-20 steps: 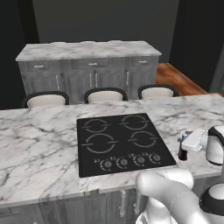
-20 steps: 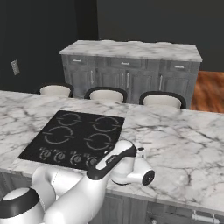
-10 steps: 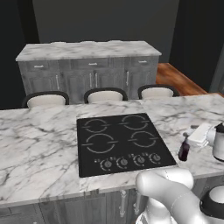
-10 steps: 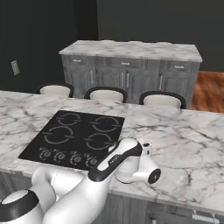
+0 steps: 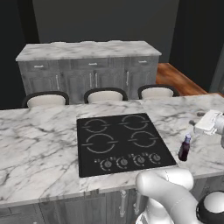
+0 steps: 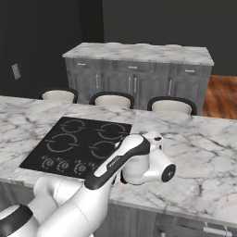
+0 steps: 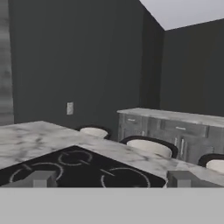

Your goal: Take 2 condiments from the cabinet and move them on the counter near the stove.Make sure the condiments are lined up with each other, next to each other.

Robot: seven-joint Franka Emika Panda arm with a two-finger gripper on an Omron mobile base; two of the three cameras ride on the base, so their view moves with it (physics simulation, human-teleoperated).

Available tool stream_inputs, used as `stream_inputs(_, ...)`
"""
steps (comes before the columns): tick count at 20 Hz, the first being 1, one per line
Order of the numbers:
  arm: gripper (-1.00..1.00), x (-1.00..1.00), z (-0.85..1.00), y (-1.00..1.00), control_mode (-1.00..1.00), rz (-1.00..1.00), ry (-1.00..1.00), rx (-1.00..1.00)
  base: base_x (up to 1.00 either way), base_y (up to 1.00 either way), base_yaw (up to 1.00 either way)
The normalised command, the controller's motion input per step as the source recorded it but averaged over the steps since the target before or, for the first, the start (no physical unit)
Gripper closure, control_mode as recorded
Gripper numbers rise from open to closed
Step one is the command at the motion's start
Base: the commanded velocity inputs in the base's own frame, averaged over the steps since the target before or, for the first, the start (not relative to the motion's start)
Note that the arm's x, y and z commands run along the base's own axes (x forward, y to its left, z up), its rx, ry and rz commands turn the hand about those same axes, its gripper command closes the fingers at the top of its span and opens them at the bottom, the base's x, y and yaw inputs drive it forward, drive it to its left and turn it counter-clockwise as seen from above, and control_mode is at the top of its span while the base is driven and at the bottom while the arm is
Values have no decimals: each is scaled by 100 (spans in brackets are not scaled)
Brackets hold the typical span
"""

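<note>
One dark purple sauce bottle (image 5: pixel 184 148) with a blue cap stands upright on the white marble counter (image 5: pixel 39 144), just right of the black stove (image 5: pixel 122 142). My gripper (image 5: pixel 200 124) hangs up and to the right of the bottle, apart from it. In the hand view the gripper (image 7: pixel 111 179) is open, its two fingertips (image 7: pixel 43 178) wide apart with nothing between them, looking low across the stove (image 7: pixel 78 168). In the right base view my arm (image 6: pixel 125 159) covers the spot where the bottle stands. The second bottle and the cabinet are out of view.
Three cream stools (image 5: pixel 105 94) line the far edge of the counter. Behind them stands a second marble top on grey base cabinets (image 5: pixel 87 78). Wood floor (image 5: pixel 181 83) lies at the far right. The counter's front edge runs close to my base.
One second ago my hand was at the bottle. It has since let go and drawn back up and to the right. The bottle stays standing where it was.
</note>
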Motion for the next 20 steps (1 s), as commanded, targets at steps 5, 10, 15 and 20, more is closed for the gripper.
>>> stream_inputs(5, -100, -37, 70, 61, -100, -20, 30, -25, 0, 0, 0)
stream_inputs(10, -100, -45, 53, 96, -100, -23, 35, -38, 0, 0, 0)
stream_inputs(15, -100, -42, 50, 92, -100, -16, 33, -27, 0, 0, 0)
stream_inputs(20, -100, -39, 40, 47, -100, -16, 25, -10, 0, 0, 0)
